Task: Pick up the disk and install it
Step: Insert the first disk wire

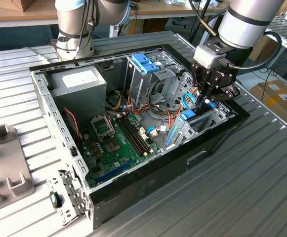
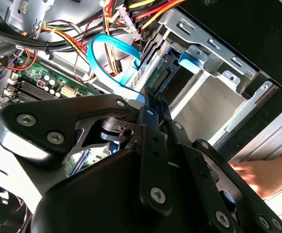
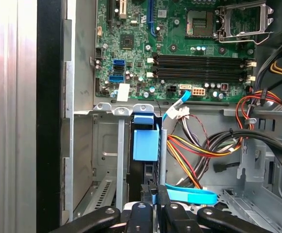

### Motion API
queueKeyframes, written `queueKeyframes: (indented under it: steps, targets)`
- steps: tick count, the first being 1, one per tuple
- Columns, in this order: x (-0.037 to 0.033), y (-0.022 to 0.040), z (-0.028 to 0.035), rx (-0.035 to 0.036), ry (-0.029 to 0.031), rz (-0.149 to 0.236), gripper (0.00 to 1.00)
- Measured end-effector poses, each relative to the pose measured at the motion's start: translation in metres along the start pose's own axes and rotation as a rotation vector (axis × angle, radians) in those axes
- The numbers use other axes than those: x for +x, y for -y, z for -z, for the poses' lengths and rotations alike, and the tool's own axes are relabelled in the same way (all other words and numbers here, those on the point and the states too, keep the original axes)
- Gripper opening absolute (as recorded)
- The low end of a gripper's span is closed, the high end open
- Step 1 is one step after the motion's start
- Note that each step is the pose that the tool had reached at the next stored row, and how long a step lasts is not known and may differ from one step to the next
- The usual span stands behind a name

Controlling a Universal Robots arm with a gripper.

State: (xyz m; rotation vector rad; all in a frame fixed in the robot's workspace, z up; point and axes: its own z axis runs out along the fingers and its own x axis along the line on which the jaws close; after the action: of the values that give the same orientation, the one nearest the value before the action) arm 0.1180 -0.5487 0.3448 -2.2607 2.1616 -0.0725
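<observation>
Evidently the insertion step, with the fingers of the gripper (image 1: 204,101) pinched together at the upper edge of the disk (image 3: 145,143), standing on edge in the drive bay (image 3: 107,145) of the open computer case (image 1: 44,98); likely calling for a straight, square push to seat.

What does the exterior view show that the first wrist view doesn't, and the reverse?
Exterior view, not the first wrist view: the arm, the grey power supply box, the tall cage with a blue top, and the grey fixture on the table. First wrist view, not the exterior: a look straight down at the drive bay's bare metal wall beside the disk. Both: the hand low over the disk, and the motherboard.
</observation>
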Motion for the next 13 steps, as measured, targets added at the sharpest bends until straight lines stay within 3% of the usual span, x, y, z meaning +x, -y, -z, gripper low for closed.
queueKeyframes:
  steps: [13]
  targets:
    - [-0.0001,-0.0002,-0.0038,0.0000,0.0001,0.000,0.16]
